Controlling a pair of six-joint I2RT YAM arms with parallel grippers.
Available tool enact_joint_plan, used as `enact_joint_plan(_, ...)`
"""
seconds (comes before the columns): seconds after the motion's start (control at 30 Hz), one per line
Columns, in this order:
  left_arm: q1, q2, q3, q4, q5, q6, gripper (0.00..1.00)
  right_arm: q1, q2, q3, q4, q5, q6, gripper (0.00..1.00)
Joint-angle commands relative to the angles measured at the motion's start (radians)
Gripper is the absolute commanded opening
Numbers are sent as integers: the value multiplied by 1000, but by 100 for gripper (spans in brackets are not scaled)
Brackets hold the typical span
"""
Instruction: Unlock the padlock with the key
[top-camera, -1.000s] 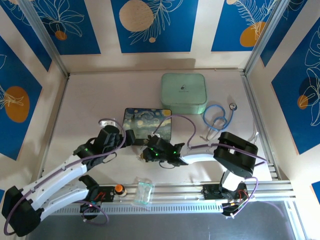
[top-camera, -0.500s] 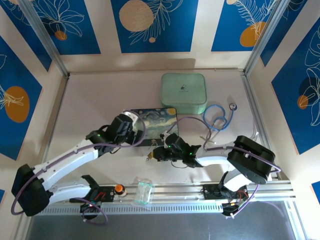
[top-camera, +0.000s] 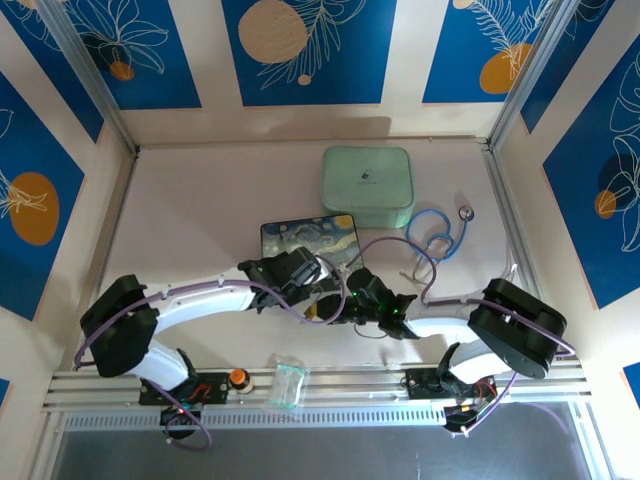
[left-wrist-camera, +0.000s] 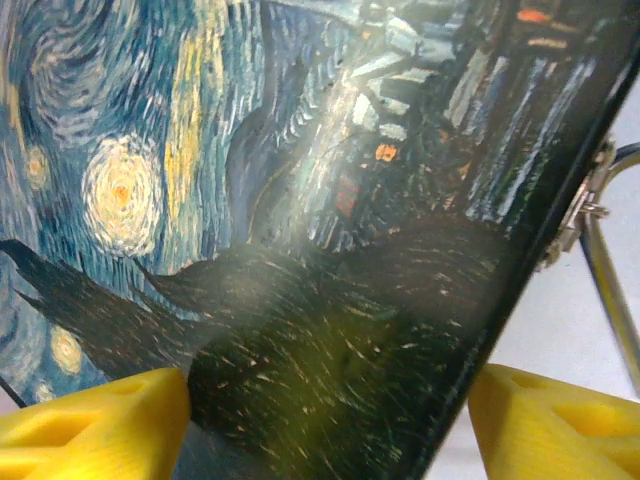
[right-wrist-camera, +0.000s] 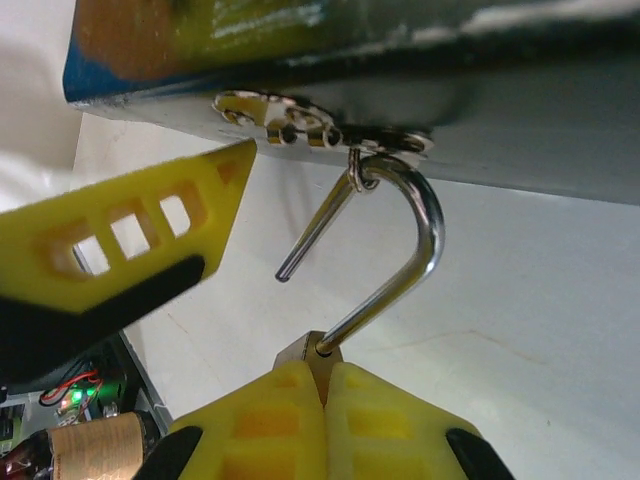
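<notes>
The padlock hangs by its silvery shackle from the hasp ring on the starry-night tin. The shackle stands open, its free end out of the brass body. My right gripper is shut on that brass body, just below the tin's near edge. My left gripper is open, its yellow fingertips astride a corner of the tin's lid, a thin gap left at the right pad. One left finger also appears beside the hasp. The key is hidden.
A mint-green case lies behind the tin, and a blue stethoscope to its right. A clear plastic piece and a small bottle with an orange cap sit on the front rail. Both arms crowd the tin's near edge.
My left arm has swung right onto the tin's near corner and its jaws have narrowed. The right gripper, still shut, has drifted right, and the tin has shifted slightly right.
</notes>
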Motion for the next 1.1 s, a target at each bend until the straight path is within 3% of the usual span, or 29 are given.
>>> enact_joint_plan(0.0,0,43,44,10,42,64,42,-28,9,-67,-233,-17,66,0)
enact_joint_plan(0.03,0,56,53,-6,41,48,29,-33,1,-73,-240,-8,76,0)
enact_joint_plan(0.07,0,70,63,-31,50,23,23,-40,-9,-83,-245,3,93,0)
enact_joint_plan(0.47,-11,93,62,-127,206,-167,23,18,-23,-143,-99,142,297,0)
enact_joint_plan(0.63,-25,95,69,-152,227,-215,23,40,-14,-123,-80,212,382,0)
enact_joint_plan(0.77,-25,81,68,-144,233,-221,22,31,3,-116,-10,199,390,0)
enact_joint_plan(1.0,-25,81,73,-159,238,-261,23,51,-48,-111,-135,211,363,0)
enact_joint_plan(1.03,-25,77,71,-154,238,-266,23,54,-70,-107,-176,230,344,9)
enact_joint_plan(1.07,-25,73,74,-151,237,-273,23,60,-89,-91,-215,235,295,24)
